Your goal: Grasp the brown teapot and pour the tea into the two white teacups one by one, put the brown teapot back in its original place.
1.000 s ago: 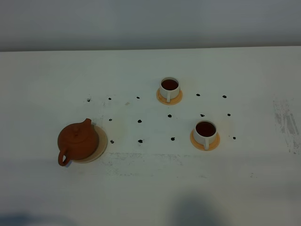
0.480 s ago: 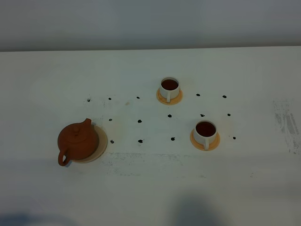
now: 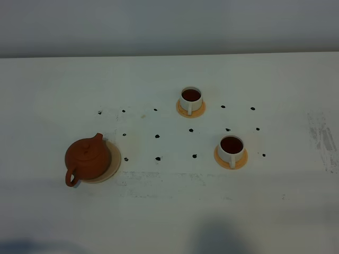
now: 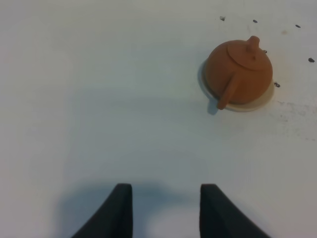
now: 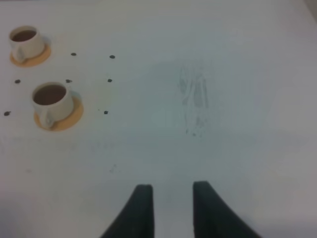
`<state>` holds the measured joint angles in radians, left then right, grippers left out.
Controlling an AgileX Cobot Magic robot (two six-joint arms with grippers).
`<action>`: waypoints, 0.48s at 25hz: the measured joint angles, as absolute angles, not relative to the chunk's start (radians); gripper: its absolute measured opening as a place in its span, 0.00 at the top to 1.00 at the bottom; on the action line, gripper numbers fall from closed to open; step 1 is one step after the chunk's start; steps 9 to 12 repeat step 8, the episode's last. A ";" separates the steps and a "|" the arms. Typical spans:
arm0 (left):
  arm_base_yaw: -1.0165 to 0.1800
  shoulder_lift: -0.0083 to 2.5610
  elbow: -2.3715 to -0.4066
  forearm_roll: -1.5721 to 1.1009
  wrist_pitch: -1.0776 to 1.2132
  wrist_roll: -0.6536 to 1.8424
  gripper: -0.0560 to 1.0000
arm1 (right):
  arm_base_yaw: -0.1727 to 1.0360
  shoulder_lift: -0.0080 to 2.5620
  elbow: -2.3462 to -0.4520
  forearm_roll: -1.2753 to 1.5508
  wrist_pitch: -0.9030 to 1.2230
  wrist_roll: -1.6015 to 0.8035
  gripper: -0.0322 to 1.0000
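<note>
A squat, round, reddish-brown clay teapot (image 3: 88,158) sits on a flat, pale beige round coaster (image 3: 112,164). Two small white cylindrical teacups (image 3: 191,99) (image 3: 231,148) each hold dark amber-brown tea (image 3: 191,95) and stand on small orange round saucers (image 3: 181,110) (image 3: 219,159). The matte white counter (image 3: 169,211) is dotted with a loose grid of small black marks (image 3: 157,136), with faint grey scuff streaks (image 3: 323,140) on one side. Each gripper's fingers (image 4: 119,210) (image 5: 141,210) are plain black.
</note>
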<state>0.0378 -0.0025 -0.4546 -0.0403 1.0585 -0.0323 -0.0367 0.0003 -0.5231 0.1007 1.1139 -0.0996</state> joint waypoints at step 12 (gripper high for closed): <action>0.038 -0.003 -0.455 -0.040 1.058 -0.032 0.65 | -0.037 0.000 -0.523 0.101 1.114 -0.101 0.75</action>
